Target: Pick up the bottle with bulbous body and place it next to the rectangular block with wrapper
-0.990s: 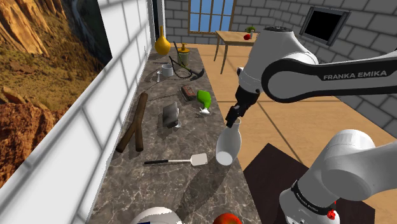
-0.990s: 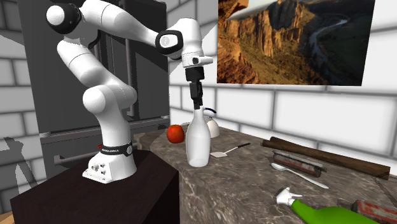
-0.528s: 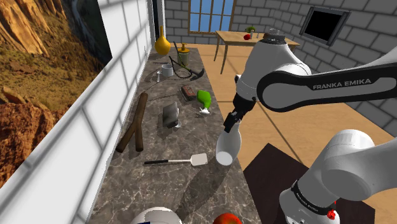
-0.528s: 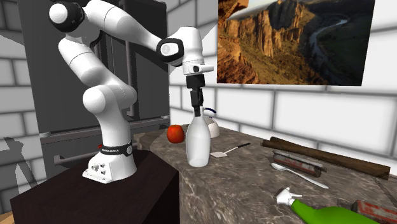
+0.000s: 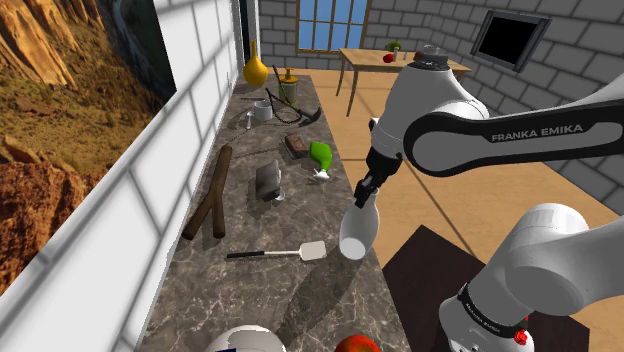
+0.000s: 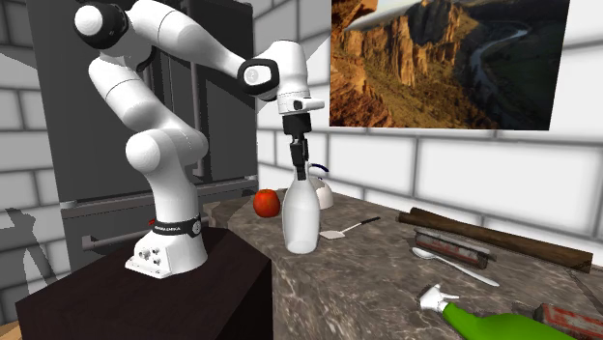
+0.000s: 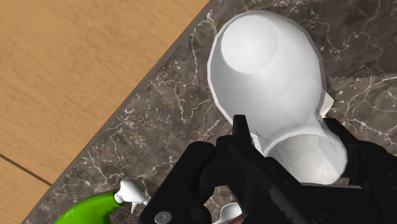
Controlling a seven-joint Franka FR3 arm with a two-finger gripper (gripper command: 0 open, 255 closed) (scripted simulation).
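Observation:
A plain white bottle [image 5: 358,230] [image 6: 301,220] [image 7: 267,70] stands upright on the dark marble counter [image 5: 250,290], close to the edge on the shoulder view's right. My black gripper [image 5: 366,188] [image 6: 301,171] [image 7: 289,137] comes down from above and is shut on its neck. A yellow flask with a round body [image 5: 255,68] stands at the counter's far end. A reddish-brown rectangular block [image 5: 295,146] [image 6: 570,317] lies beside a green spray bottle [image 5: 320,155] [image 6: 483,321] [image 7: 95,210], further along the counter from the white bottle.
A white spatula [image 5: 300,251] [image 6: 348,228] lies just beside the bottle. A red apple [image 6: 267,202] and a white pot [image 6: 320,191] sit near the stand. Wooden sticks [image 5: 210,195], a grey object [image 5: 268,180] and a spoon [image 6: 454,263] lie mid-counter. Wood floor lies beyond the edge.
The gripper has come down over the white bottle's neck and its fingers have shut on it. The bottle has not moved.

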